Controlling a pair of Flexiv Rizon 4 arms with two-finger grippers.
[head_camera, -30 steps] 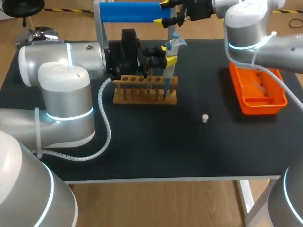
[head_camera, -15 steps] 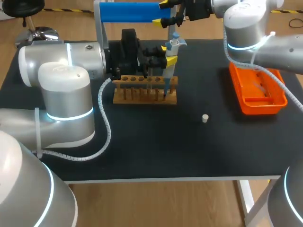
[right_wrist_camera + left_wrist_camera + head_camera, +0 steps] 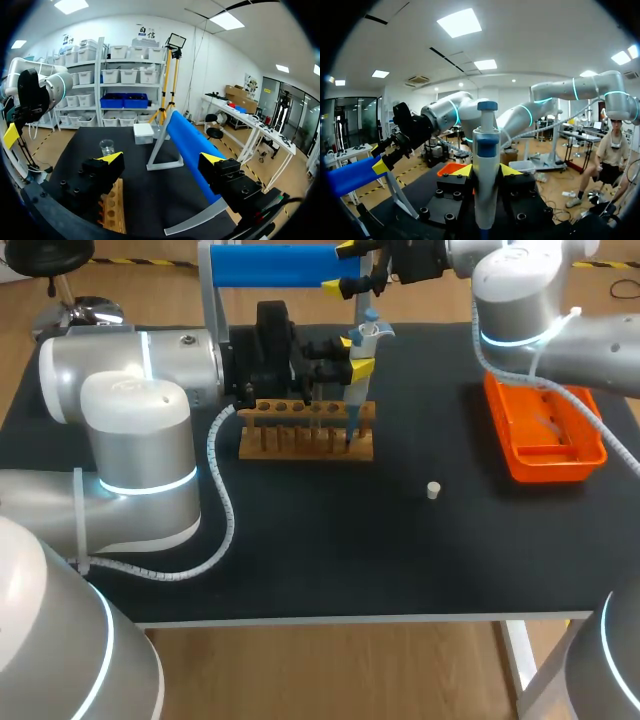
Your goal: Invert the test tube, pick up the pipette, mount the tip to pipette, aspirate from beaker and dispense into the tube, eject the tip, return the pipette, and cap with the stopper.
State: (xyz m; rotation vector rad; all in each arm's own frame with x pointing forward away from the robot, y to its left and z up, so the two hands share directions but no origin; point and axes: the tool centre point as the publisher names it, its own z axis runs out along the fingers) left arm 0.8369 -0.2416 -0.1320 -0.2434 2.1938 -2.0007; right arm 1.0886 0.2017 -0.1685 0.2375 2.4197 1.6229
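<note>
The pale grey pipette [image 3: 486, 150], blue at plunger cap and collar, stands upright clamped in the left gripper [image 3: 486, 171], plunger up, tip down at the wooden rack [image 3: 305, 430]; the right gripper [image 3: 161, 159] gapes open.

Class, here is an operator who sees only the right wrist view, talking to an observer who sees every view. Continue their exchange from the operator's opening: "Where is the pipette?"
Observer: The left gripper is shut on the pipette, holding it upright.
Operator: Over what?
Observer: In the head view its lower end meets the right end of the rack.
Operator: And the stopper?
Observer: The stopper sits alone on the table, right of the rack.
</note>
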